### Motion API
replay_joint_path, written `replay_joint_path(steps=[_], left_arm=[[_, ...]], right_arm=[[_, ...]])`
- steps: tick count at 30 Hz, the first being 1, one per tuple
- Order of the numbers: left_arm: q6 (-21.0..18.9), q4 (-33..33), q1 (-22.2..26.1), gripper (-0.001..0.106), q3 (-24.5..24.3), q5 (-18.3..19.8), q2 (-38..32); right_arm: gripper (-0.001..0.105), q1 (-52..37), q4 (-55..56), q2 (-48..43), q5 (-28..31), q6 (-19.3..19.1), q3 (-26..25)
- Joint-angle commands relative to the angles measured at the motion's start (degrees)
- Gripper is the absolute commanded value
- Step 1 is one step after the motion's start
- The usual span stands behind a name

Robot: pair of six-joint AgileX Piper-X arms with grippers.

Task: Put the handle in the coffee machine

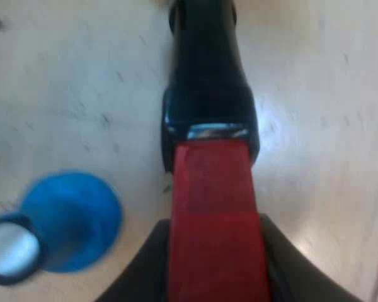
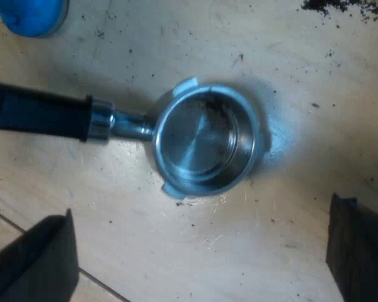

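Left wrist view: your left tool (image 1: 215, 255) is clenching red handle end (image 1: 217, 207) of holder (image 2: 205, 141), lying on desk (image 1: 321, 94) beside blue tamper (image 1: 69, 220). Right tool (image 2: 198, 251) is hovering released over basket (image 2: 201, 135). Pickup step, by the look of it; next you're needing level lift toward machine.

Shiny brushed-metal basket (image 2: 201, 141) with dark specks inside, glossy black plastic handle (image 1: 208, 69) with a matt red end (image 1: 215, 226), smooth blue plastic tamper (image 1: 72, 220), pale matt wood-grain surface (image 2: 195, 251) dusted with dark grounds (image 2: 327, 6)
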Motion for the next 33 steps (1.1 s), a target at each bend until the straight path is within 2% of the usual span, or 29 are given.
replay_joint_path(steps=[1, 5, 7, 9, 11, 15, 19, 26, 29, 31, 33], left_arm=[[0.22, 3.45, -1.98, 0.0, 0.44, -1.77, 1.75], [0.02, 3.95, -4.58, 0.0, 0.43, -2.45, 3.75], [-1.54, 4.38, -6.84, 0.0, 0.43, -5.15, 6.39], [-1.57, 4.18, -8.18, 0.0, 0.43, -5.98, 8.71], [-1.57, 3.52, -8.83, 0.0, 0.43, -6.17, 11.49], [-4.37, -1.27, -8.89, 0.0, 0.43, -10.57, 17.67], [-3.27, -3.7, -8.89, 0.0, 0.43, -10.74, 21.74], [-3.28, -5.63, -8.89, 0.002, 0.43, -10.74, 22.21], [-2.99, -5.62, -8.89, 0.022, 0.43, -10.74, 22.21], [-2.99, -5.51, -8.89, 0.043, 0.43, -10.74, 22.21], [-2.99, -5.51, -8.89, 0.056, 0.43, -10.74, 22.21]], right_arm=[[0.082, 0.08, 0.6, -0.29, 0.04, 1.36, -0.55], [0.082, 0.08, 0.6, -0.29, 0.04, 1.51, -0.55], [0.082, 0.08, 0.6, -0.29, 0.04, 2.33, -0.55], [0.082, 0.08, 0.6, -0.29, 0.04, 3.13, -0.55], [0.082, 0.08, 0.6, -0.29, 0.04, 4.37, -0.55], [0.082, 0.08, 1.42, -0.29, 0.04, 8.99, -0.55], [0.082, 0.08, 4.41, -0.29, 0.38, 9.68, -0.55], [0.082, 0.08, 8.19, -0.29, 2.13, 10.33, -0.55], [0.082, 0.08, 8.16, -0.29, 2.79, 10.59, -0.55], [0.082, 0.08, 8.16, -0.07, 3.0, 10.59, -0.55], [0.082, 0.08, 8.16, 0.08, 3.0, 10.59, -0.55]])
